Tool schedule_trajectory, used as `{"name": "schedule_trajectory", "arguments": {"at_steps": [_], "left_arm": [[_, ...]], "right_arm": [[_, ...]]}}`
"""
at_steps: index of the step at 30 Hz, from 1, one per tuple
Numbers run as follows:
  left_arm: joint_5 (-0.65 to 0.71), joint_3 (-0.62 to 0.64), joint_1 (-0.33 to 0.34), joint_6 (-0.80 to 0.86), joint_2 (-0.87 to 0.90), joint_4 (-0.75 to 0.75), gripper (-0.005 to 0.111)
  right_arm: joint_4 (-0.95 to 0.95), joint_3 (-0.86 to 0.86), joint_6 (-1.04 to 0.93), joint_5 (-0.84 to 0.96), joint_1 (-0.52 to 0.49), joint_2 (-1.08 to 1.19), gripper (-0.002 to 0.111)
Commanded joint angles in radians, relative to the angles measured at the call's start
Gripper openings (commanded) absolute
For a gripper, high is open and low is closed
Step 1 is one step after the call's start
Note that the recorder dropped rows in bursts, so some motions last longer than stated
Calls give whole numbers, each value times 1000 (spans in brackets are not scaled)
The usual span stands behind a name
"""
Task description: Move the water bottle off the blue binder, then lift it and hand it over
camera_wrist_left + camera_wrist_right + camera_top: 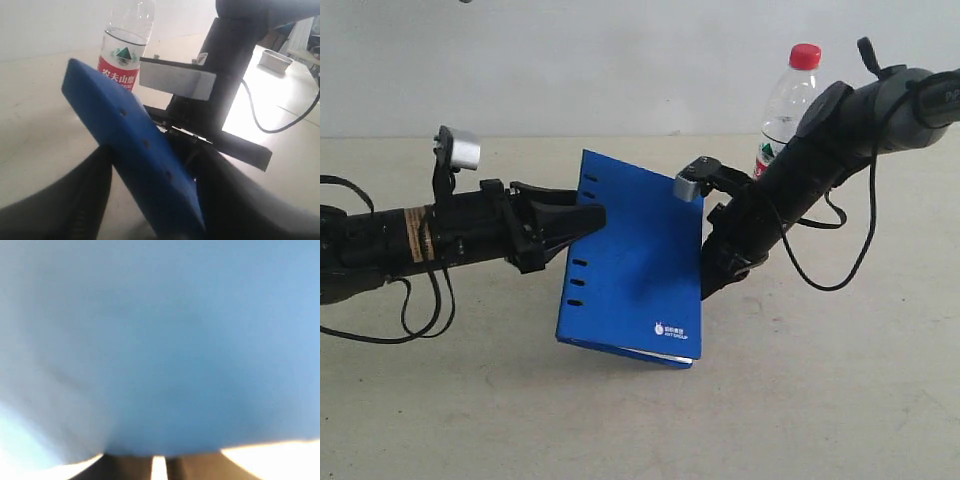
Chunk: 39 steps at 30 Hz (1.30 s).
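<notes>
Loosely around the slotted left edge of the blue binder (630,270), the jaws of the left gripper (585,215) sit one on each face; the left wrist view shows the blue binder (130,135) between the two dark fingers (65,200). The binder hangs tilted, far end high and near end low above the table (820,420); whether the near corner touches the table cannot be told.

The right gripper (706,282) is at the binder's right edge with its jaws drawn together. In the right wrist view the fingers (130,467) show only a sliver of light between them and the blue binder (160,340) fills the rest. Whether they pinch any of the cover cannot be told.

The water bottle (790,100) is already off the binder. It stands upright on the table at the far right, just behind the right arm (840,130) and partly hidden by it.

The main risk is probably the handover itself. If the left jaws come away before the right ones truly bite, the tilted binder would drop or swing. With both holding, uneven pulls could twist it out of a shallow edge grip. The right arm's elbow passes close to the light bottle, so a sweep backward could tip it.
</notes>
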Motion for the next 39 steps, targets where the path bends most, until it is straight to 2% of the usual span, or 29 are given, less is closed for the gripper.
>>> {"name": "schedule_trajectory", "arguments": {"at_steps": [1,6,7,12,20,24,29,32,35,39], "left_arm": [[21,-30,-61,-92,38,251,47],[158,-89,-61,-315,34,399,47],[182,-121,-61,-426,34,482,47],[181,-187,-58,-643,10,592,47],[45,-194,-60,-682,25,473,47],[47,-194,-60,-836,34,430,47],[61,-194,-60,-889,34,365,47],[132,-194,-60,-889,34,378,37],[196,-194,-60,-823,34,387,7],[201,-192,-60,-732,34,389,4]], "right_arm": [[160,-13,-43,0,13,-16,0],[199,-13,-100,0,13,-16,0],[200,-13,-104,0,13,-16,0],[200,-13,-104,0,13,-16,0],[215,-13,-122,-24,13,-16,0],[218,-13,-122,-24,13,-16,0],[218,-13,-122,-24,13,-16,0],[218,-13,-122,-24,13,-16,0],[218,-13,-122,-24,13,-16,0],[217,-13,-122,-6,13,-16,0]]}}
